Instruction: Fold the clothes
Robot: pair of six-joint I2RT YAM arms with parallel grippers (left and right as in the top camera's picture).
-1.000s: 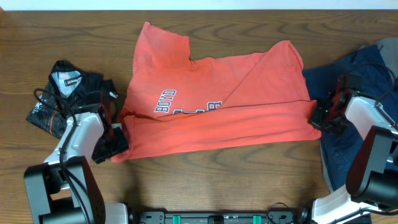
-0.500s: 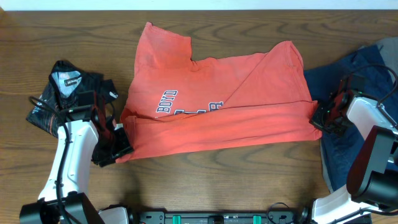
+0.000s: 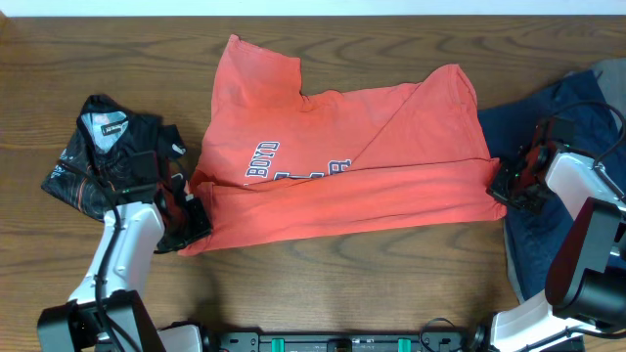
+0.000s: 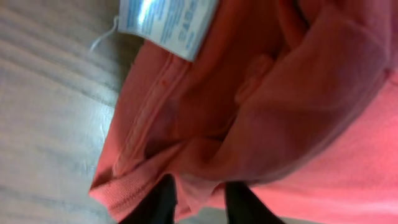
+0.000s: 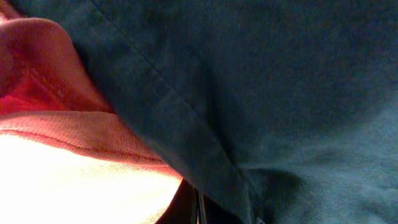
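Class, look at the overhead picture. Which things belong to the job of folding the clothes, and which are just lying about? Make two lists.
Belongs to the job: coral-red T-shirt; left tool at its left corner; right tool at its right edge.
Just lying about: black printed garment; navy blue garment.

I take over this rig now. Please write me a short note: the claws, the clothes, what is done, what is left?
Left claw: closing on the near left corner of the shirt.
Right claw: shut on its near right corner, beside the navy garment.
Done: bottom edge folded up over part of the lettering.
Left: the sleeves and further folds.
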